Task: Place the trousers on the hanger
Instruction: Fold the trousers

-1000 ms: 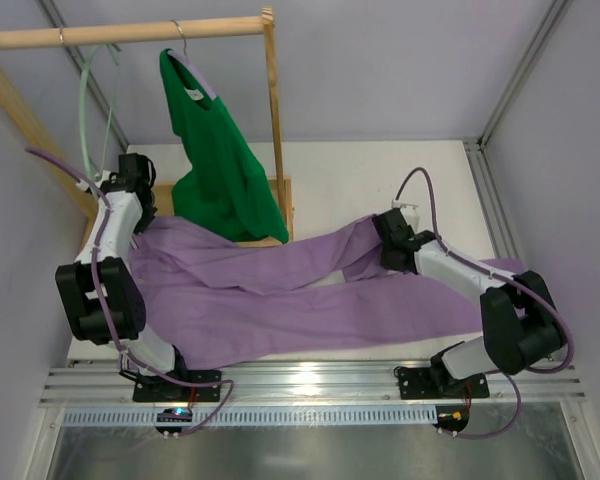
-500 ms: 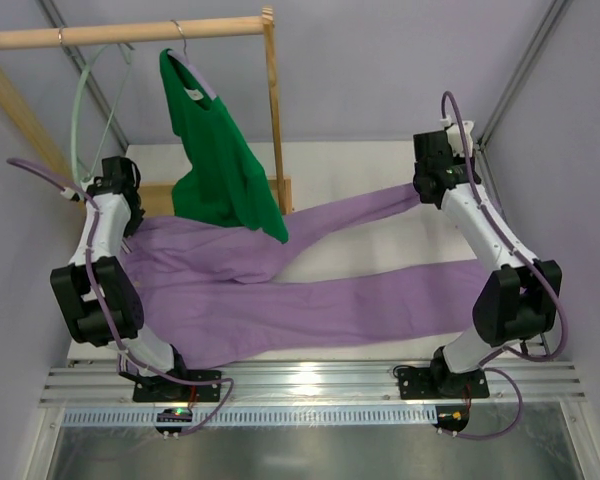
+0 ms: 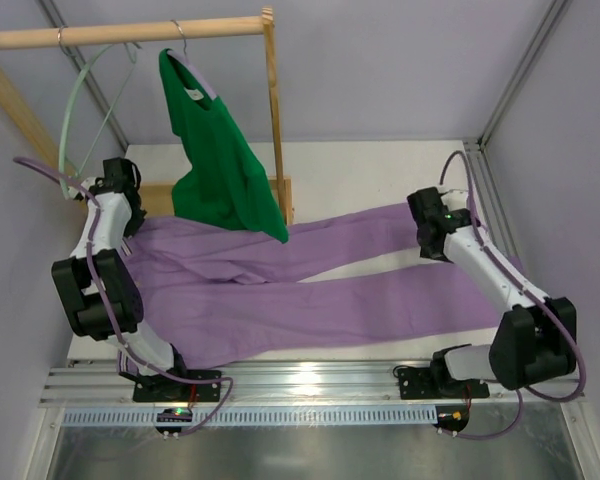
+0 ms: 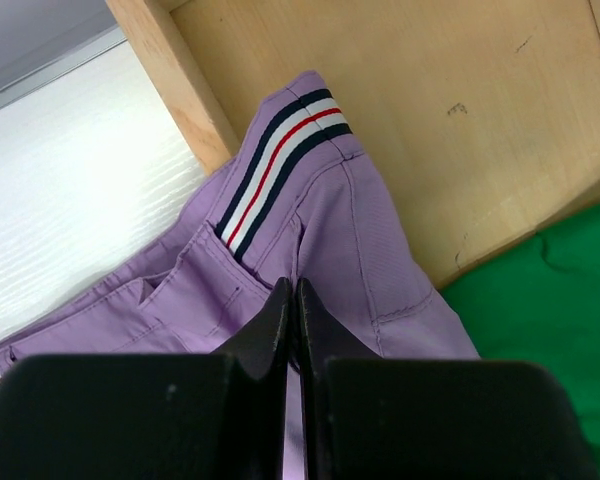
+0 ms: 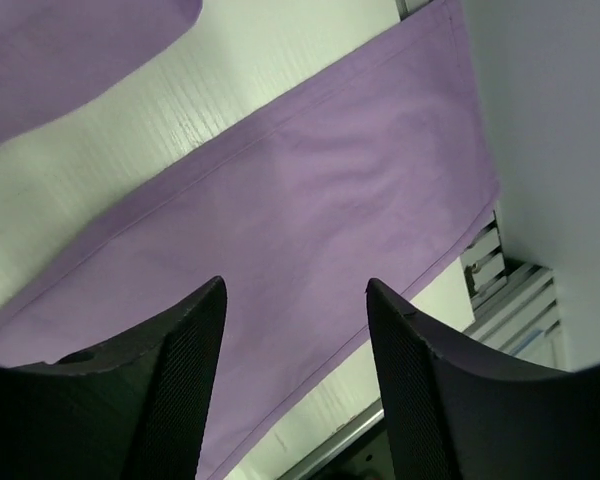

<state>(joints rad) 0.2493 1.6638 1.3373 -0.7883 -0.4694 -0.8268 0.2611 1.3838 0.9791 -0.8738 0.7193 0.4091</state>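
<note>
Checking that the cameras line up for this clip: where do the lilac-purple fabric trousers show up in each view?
Top external: the lilac-purple soft fabric trousers lie across the white table, waist left, legs running right.
Left wrist: their striped waistband fills the centre, pinched in the shut left gripper.
Right wrist: one leg's end runs diagonally beneath the open right gripper.
Shared landmark: the white table, bare beside the fabric in all three.

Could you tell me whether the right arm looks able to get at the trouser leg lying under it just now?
Probably yes: the right arm's fingers are open just above the trousers, with nothing between them and the fabric.
</note>
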